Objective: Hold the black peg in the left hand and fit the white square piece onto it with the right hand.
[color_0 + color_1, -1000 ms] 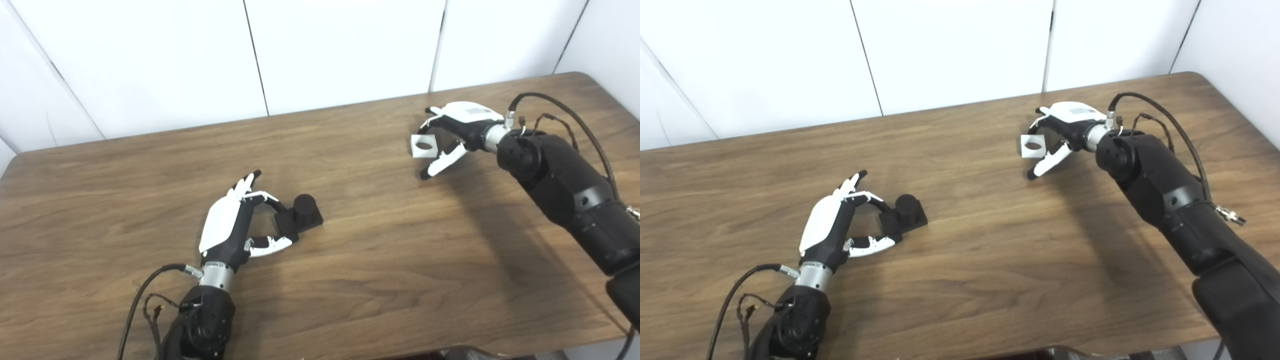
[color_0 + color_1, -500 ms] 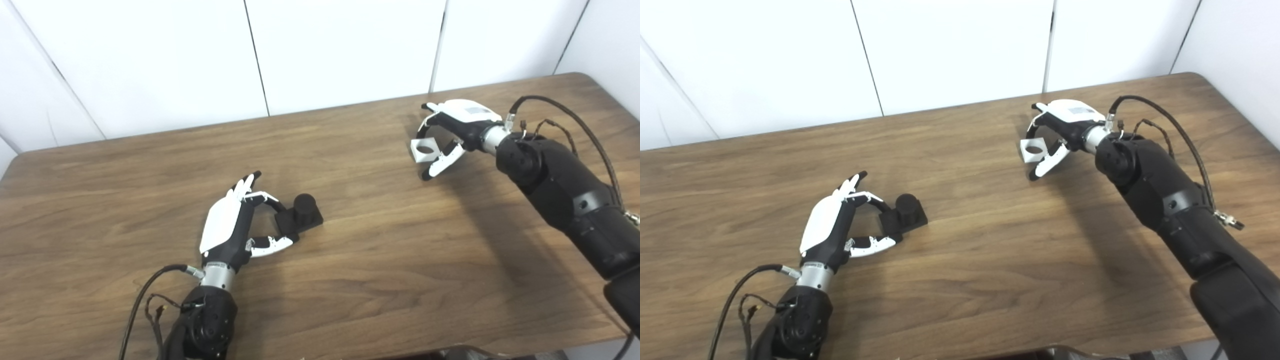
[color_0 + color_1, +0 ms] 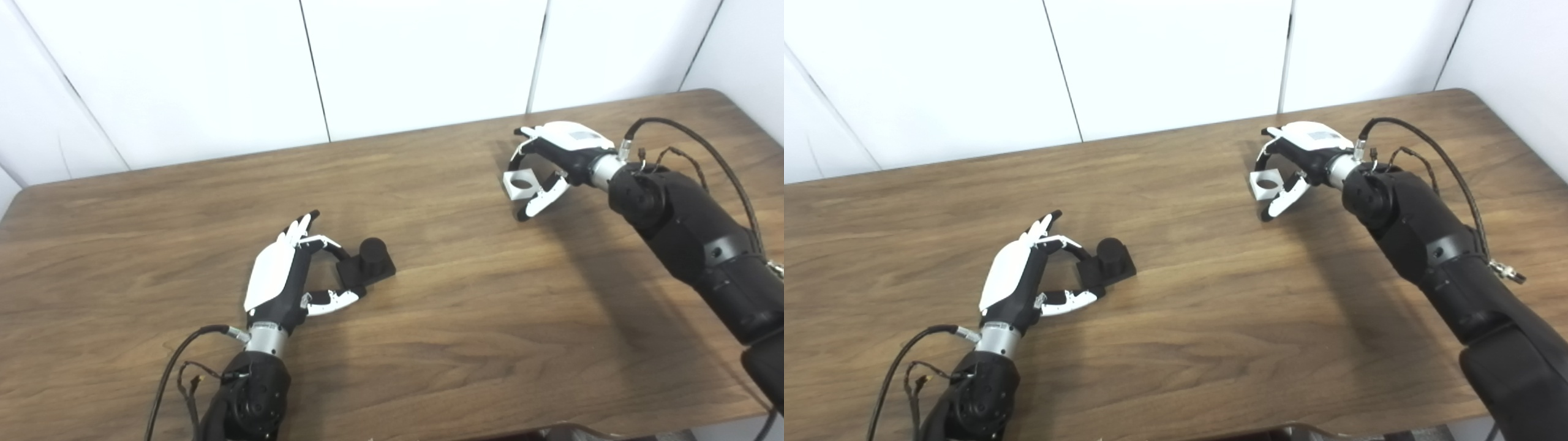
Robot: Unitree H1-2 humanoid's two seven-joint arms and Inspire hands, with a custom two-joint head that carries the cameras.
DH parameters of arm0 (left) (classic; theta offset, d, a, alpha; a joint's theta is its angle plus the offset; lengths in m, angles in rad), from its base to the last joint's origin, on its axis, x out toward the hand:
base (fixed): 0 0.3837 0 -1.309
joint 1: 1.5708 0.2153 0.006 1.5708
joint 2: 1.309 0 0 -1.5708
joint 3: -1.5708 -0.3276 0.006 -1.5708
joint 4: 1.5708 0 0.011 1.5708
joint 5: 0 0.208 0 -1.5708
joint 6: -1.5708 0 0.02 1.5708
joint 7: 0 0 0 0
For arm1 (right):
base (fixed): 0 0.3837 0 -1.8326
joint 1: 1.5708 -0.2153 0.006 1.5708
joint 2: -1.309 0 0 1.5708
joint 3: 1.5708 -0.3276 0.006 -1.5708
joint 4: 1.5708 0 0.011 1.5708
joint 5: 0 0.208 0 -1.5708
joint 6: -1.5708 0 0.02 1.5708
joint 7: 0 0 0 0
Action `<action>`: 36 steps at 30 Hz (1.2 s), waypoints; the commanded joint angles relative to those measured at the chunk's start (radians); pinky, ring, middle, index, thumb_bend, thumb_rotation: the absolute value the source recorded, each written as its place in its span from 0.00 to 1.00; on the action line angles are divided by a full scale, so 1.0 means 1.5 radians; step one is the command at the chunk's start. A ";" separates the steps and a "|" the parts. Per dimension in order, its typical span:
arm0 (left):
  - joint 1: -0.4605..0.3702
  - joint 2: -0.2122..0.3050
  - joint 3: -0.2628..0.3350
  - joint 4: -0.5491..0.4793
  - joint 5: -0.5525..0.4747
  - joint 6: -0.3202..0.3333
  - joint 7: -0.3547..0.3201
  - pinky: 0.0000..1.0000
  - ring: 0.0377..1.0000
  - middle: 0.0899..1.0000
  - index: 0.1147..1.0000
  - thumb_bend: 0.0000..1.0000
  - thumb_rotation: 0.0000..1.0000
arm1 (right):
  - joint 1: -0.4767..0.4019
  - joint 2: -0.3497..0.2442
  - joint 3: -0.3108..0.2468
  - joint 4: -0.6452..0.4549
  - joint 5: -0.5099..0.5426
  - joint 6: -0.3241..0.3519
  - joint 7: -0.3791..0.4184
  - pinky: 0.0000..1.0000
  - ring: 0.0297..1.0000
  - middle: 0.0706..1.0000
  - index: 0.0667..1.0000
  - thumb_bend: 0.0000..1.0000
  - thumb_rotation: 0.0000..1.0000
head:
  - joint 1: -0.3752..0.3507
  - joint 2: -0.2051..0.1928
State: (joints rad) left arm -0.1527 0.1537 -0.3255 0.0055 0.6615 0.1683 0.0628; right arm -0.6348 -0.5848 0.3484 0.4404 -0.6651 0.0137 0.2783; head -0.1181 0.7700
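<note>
- Black peg (image 3: 369, 260) sits on the wooden table (image 3: 465, 318) left of centre: a short round post standing upright on a square black base, matte and hard-looking, probably plastic.
- The left hand (image 3: 288, 275) has its fingers and thumb curled around the near edge of that base; whether they grip it firmly or only touch it is hard to judge from this angle, and the base rests on the table.
- The white square piece (image 3: 1266, 182) is at the far right of the table, well apart from the peg, pinched between the fingers and thumb of the right hand (image 3: 1295, 162). It is a thin, flat, rigid white tile with a round hole through its middle, and it appears held just above the wood.
- Judged from this, both parts are in hand, but the fitting itself is not yet begun: the tile has to travel across to the peg, its hole lined up over the post, and be lowered on.
- The table has a smooth, dark wood-grain surface.
</note>
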 commanded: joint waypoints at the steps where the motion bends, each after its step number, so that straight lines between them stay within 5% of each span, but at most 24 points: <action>1: 0.022 0.024 0.001 0.010 0.021 0.023 -0.018 1.00 1.00 0.98 0.43 0.52 0.09 | -0.014 -0.020 -0.008 -0.004 -0.006 -0.003 -0.005 0.98 1.00 0.98 0.66 0.76 0.28 | 0.000 0.001; 30: 0.035 0.032 0.003 -0.018 0.024 0.041 -0.036 1.00 1.00 0.99 0.43 0.52 0.09 | -0.024 -0.029 -0.008 0.036 0.001 -0.011 -0.014 0.94 0.99 0.95 0.67 0.76 0.28 | 0.015 0.016; 36: 0.035 0.031 0.000 -0.023 0.031 0.050 -0.041 1.00 1.00 0.99 0.43 0.52 0.09 | -0.008 -0.012 -0.030 0.064 0.021 -0.066 -0.097 0.93 0.93 0.85 0.46 0.53 0.14 | 0.018 0.019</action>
State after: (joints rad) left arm -0.1273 0.1633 -0.3219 -0.0400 0.6691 0.1962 0.0426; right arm -0.6328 -0.5849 0.3219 0.5099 -0.6215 -0.0650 0.1911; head -0.0905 0.7992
